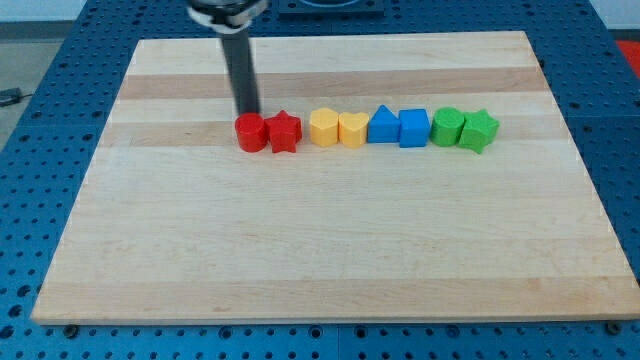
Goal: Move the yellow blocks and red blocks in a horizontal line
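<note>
We note my tip [247, 113] touching the red cylinder [250, 133] at its 12 o'clock, clamping nothing, red star [285, 131] at 3 o'clock.

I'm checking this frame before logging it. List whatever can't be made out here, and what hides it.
Camera view, the only one:
- The arm above the rod is cut off by the view's top edge.
- Whether my tip touches the red cylinder is unclear: it ends right at the block's top edge.
- The blocks' far sides face away from the camera.
- The board's bottom right corner is cut off by the view's right edge.
</note>
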